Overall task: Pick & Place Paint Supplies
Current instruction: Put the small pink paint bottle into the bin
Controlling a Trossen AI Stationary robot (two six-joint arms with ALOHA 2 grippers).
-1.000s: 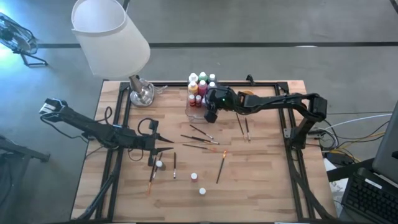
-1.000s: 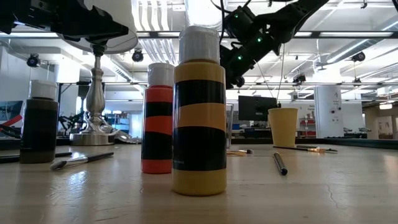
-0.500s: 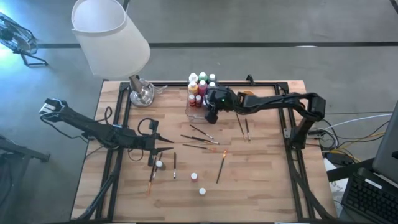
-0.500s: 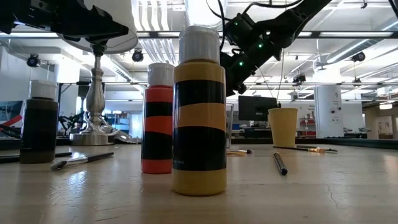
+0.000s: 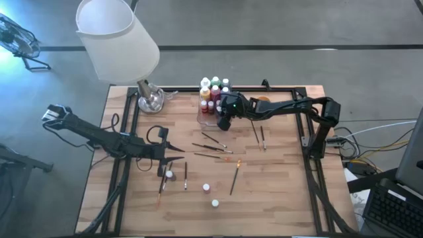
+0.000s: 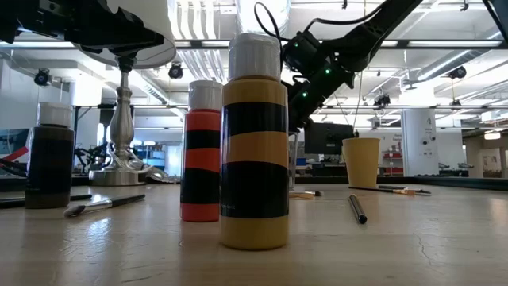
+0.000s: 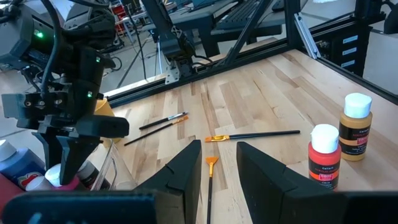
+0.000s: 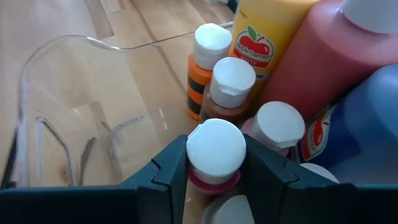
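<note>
My right gripper (image 5: 225, 123) hangs over the clear box (image 5: 203, 118) at the table's far middle, shut on a small pink paint bottle (image 8: 215, 182) with a white cap. Several other bottles (image 5: 213, 91) stand packed in the box. Three small bottles (image 5: 169, 174) (image 5: 206, 188) (image 5: 215, 203) stand upright on the near table. Thin paintbrushes (image 5: 213, 149) (image 5: 234, 177) (image 5: 259, 134) lie flat around the middle. My left gripper (image 5: 180, 153) waits open at the left, above a brush (image 7: 210, 180). My right gripper pinches the pink bottle at its white cap (image 8: 194, 154) between the two fingers (image 8: 169, 172), one on either side. The fingers slant down from the table's right. The bottle stays upright beside the other bottles' caps (image 8: 280, 124); whether its base rests on anything is hidden.
A lamp with a white shade (image 5: 119, 39) and a metal foot (image 5: 151, 99) stands at the far left corner. An orange cup (image 6: 361, 161) stands at the far right of the box. The yellow (image 6: 254, 143), orange (image 6: 202, 151) and brown (image 6: 49, 155) bottles stand close to the low camera.
My right gripper has sunk toward the clear box, still shut on the pink bottle, and has drawn slightly closer to the packed bottles. The bottle has stayed upright in the hold.
</note>
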